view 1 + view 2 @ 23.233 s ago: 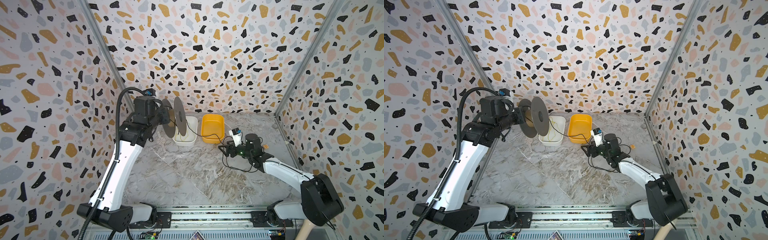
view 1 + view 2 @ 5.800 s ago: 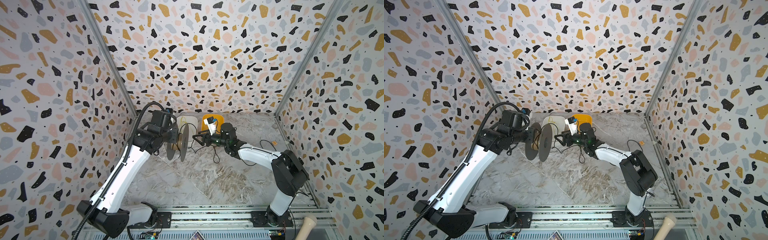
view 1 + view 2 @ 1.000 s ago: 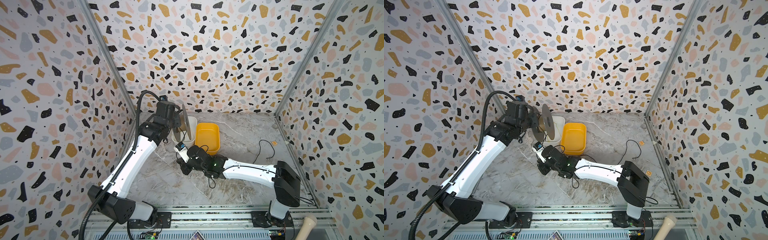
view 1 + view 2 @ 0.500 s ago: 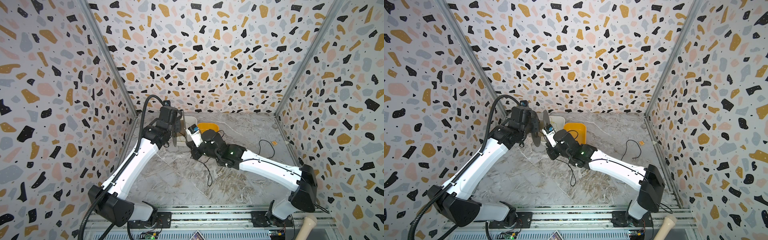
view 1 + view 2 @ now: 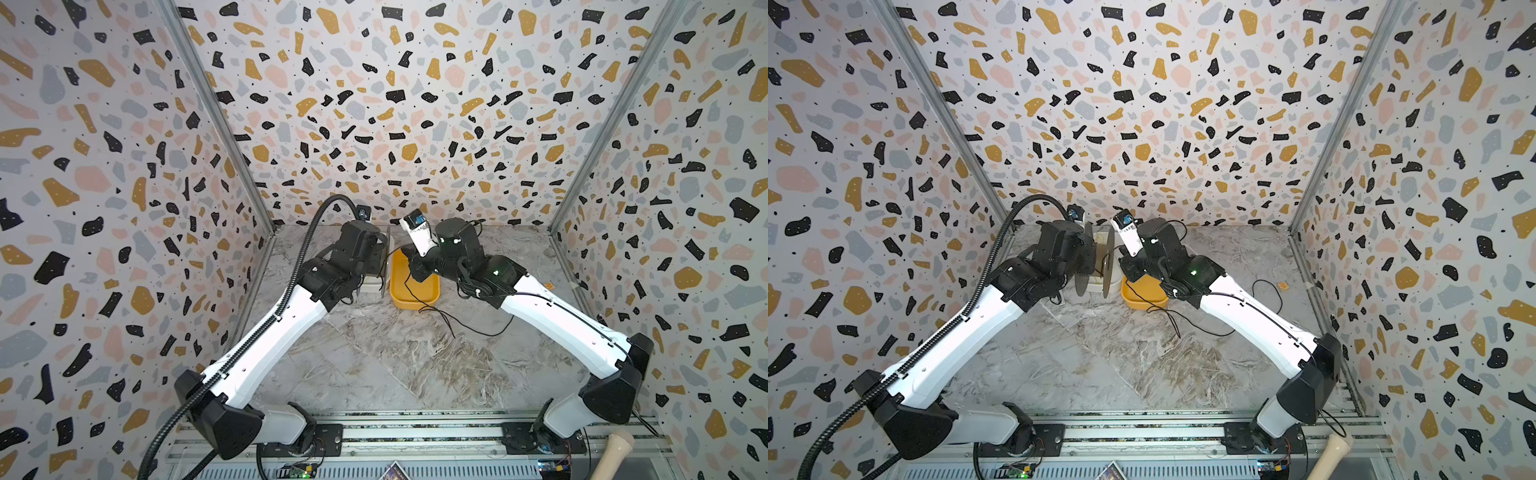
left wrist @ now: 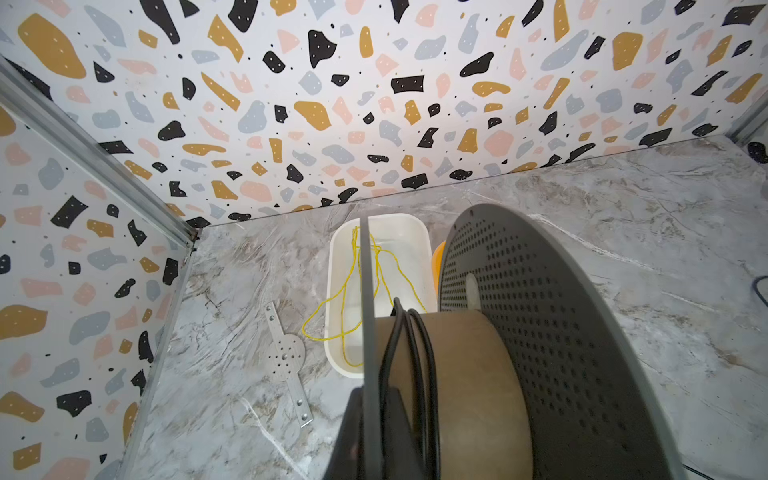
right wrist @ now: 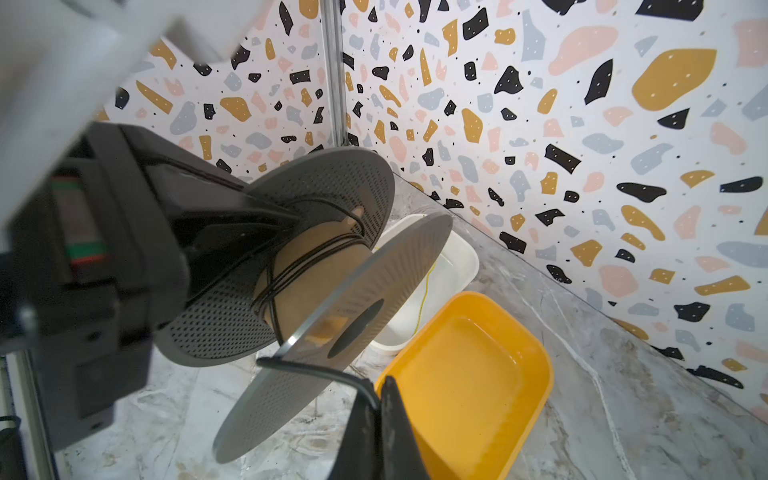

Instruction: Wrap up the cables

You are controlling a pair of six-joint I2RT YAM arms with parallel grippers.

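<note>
My left gripper (image 6: 365,419) is shut on one grey flange of a spool (image 6: 540,332) and holds it in the air, its flanges (image 5: 1108,262) on edge over the trays. A few turns of the black cable (image 6: 411,365) lie round the brown core (image 7: 324,266). My right gripper (image 7: 376,399) is shut on the cable (image 7: 307,368) just beside the spool's free flange, above the yellow tray (image 7: 469,374). In both top views the right gripper (image 5: 415,270) (image 5: 1126,266) sits close to the spool's right. The cable's loose length (image 5: 478,332) (image 5: 1204,330) trails on the table.
A white tray (image 6: 415,241) holding a thin yellow cord (image 6: 382,266) stands at the back, left of the yellow tray (image 5: 415,301). A perforated metal strip (image 6: 286,353) lies on the table near the left wall. A wooden handle (image 5: 615,453) sticks up at the front right.
My right gripper has swung with the cable from in front of and below the spool up to its right side, over the yellow tray. The left arm shifted the spool slightly.
</note>
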